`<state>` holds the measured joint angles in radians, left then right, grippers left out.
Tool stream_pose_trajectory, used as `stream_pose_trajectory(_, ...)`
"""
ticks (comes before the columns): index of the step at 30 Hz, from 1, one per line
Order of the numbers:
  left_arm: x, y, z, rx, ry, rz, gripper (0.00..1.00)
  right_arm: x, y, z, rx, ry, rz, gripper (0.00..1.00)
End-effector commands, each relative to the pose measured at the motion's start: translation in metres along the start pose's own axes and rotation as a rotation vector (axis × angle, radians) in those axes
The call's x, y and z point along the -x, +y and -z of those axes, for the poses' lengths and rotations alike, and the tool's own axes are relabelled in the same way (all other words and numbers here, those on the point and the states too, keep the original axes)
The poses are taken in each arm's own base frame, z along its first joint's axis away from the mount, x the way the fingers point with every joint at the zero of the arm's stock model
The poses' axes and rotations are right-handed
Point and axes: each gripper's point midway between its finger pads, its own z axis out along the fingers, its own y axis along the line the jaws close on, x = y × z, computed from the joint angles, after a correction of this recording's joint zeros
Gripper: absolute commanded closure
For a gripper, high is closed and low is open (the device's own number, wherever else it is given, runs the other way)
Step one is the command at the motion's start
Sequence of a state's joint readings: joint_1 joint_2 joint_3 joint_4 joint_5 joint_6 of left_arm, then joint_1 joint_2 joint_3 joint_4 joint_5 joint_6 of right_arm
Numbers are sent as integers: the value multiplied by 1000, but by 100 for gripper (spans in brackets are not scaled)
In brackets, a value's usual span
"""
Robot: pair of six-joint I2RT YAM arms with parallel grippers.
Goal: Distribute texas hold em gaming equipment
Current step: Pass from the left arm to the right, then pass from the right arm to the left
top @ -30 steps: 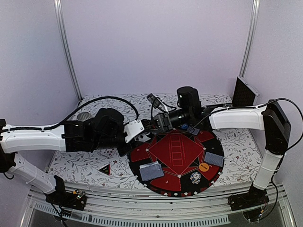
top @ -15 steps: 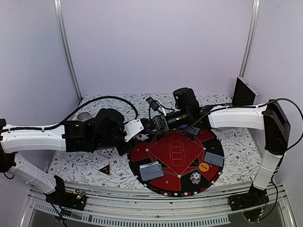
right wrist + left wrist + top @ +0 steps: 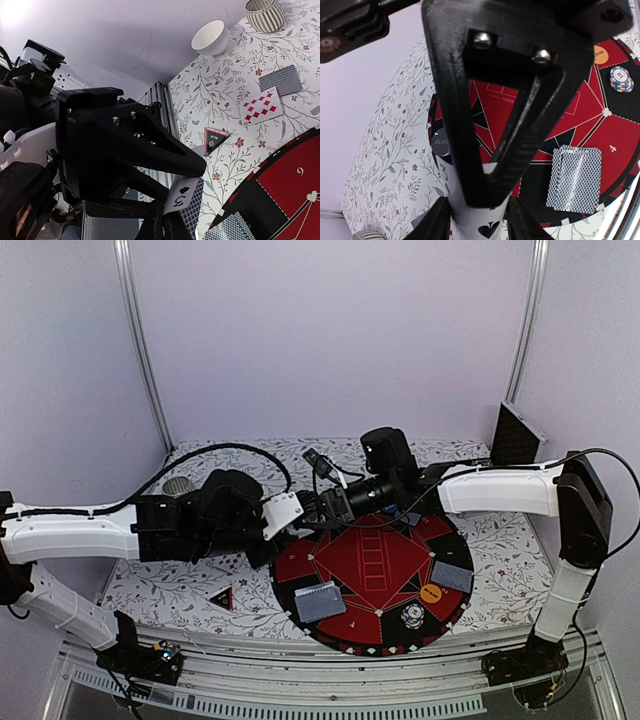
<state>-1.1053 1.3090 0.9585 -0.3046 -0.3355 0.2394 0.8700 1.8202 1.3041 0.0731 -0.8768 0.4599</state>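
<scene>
My two grippers meet above the far-left rim of the round red-and-black mat [image 3: 375,575]. The left gripper [image 3: 477,222] is partly open around a small pack of playing cards [image 3: 487,226], the three of spades facing up. The right gripper [image 3: 162,220] is shut on that top card [image 3: 182,196], with grey-blue backs [image 3: 194,215] showing behind it. On the mat lie two face-down card piles [image 3: 320,600] [image 3: 452,576], an orange chip [image 3: 431,593], a chip stack [image 3: 411,616] and a dealer disc [image 3: 441,142]. The black-red triangle [image 3: 221,597] sits on the tablecloth left of the mat.
A face-up diamonds card [image 3: 260,106] and a face-down card [image 3: 281,80] lie on the floral cloth beyond the triangle. A white bowl [image 3: 210,37] and a striped cup [image 3: 264,12] stand near the far-left corner. A black box [image 3: 515,435] leans at the back right.
The right gripper has closed from open onto the top card. The left arm has stayed still.
</scene>
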Motion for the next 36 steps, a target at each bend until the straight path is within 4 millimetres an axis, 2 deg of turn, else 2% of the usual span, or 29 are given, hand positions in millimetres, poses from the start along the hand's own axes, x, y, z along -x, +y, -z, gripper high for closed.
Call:
stream_pose_trajectory(1, 16, 0, 7, -8, -51, 18, 59, 7, 3, 4, -3, -17, 25, 98)
stream_pose_trajectory(2, 18, -2, 10, -33, -55, 29, 55, 10, 8, 13, -10, -31, 47, 98)
stream_pose_trajectory(3, 21, -6, 15, -70, -68, 45, 46, 11, 9, 22, -22, -39, 59, 98)
stream_pose_trajectory(5, 31, -18, 31, -176, -121, 80, 21, 5, 17, 37, -17, -28, 127, 98)
stream_pose_trajectory(6, 37, -27, 40, -253, -156, 97, 12, -4, 24, 42, -2, -5, 175, 98)
stream_pose_trajectory(7, 43, -33, 49, -325, -189, 114, 8, -14, 33, 46, 25, 19, 271, 98)
stream_pose_trajectory(9, 51, -46, 66, -472, -246, 144, 6, -39, 49, 50, 70, 58, 398, 98)
stream_pose_trajectory(11, 58, -50, 74, -546, -271, 177, 10, -52, 58, 55, 78, 65, 529, 98)
stream_pose_trajectory(13, 64, -51, 78, -583, -284, 193, 17, -56, 56, 58, 48, 72, 569, 98)
stream_pose_trajectory(16, 73, -60, 83, -659, -306, 194, 21, -54, 59, 62, 24, 68, 630, 98)
stream_pose_trajectory(18, 71, -61, 76, -658, -279, 197, 26, -52, 66, 62, 40, 61, 662, 98)
stream_pose_trajectory(23, 64, -70, 65, -692, -222, 197, 57, -50, 68, 61, 25, 52, 686, 98)
stream_pose_trajectory(27, 62, -69, 59, -673, -209, 200, 77, -50, 70, 63, 19, 46, 691, 98)
stream_pose_trajectory(29, 62, -66, 56, -648, -203, 204, 100, -49, 70, 64, 13, 41, 694, 98)
stream_pose_trajectory(32, 64, -57, 56, -589, -222, 213, 100, -49, 68, 67, -16, 34, 695, 96)
stream_pose_trajectory(33, 64, -52, 55, -552, -231, 215, 100, -46, 64, 69, -55, 26, 695, 83)
stream_pose_trajectory(34, 61, -48, 51, -505, -229, 222, 100, -42, 55, 73, -111, 13, 680, 60)
stream_pose_trajectory(35, 53, -45, 44, -452, -202, 220, 100, -36, 43, 79, -187, -10, 663, 38)
stream_pose_trajectory(36, 40, -45, 34, -403, -154, 204, 100, -29, 30, 90, -266, -42, 632, 25)
